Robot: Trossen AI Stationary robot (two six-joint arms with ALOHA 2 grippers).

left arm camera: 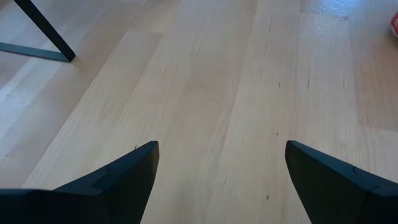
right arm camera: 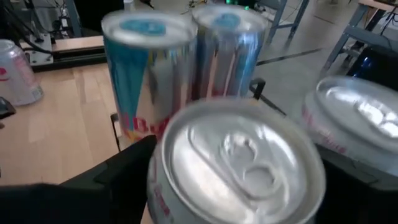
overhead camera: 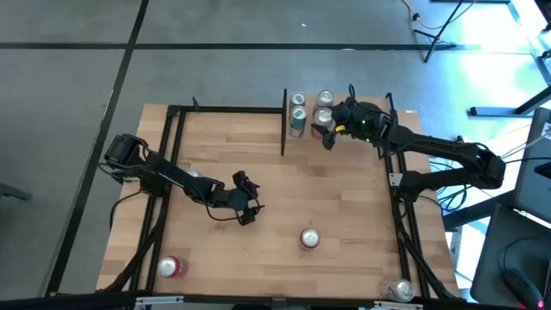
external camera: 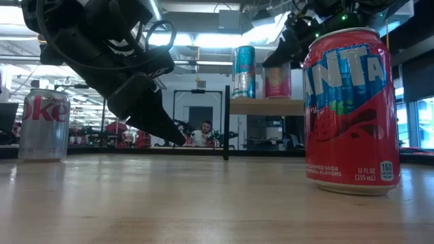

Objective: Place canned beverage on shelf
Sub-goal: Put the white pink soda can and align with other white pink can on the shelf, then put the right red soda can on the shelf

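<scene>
Across the surface (overhead camera: 275, 198), your shelf (overhead camera: 344, 110) at the far edge carried four cans, the right gripper (overhead camera: 330, 136) over the newest can (overhead camera: 322, 131), its jaws apparently parting. Four cans (overhead camera: 309, 238) lay unshelved. Your left gripper (overhead camera: 245, 211) waited mid-surface, jaws wide, empty.

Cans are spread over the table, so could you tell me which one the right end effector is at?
The red can on the shelf, straddled by the right end effector; the others stand clear.
</scene>
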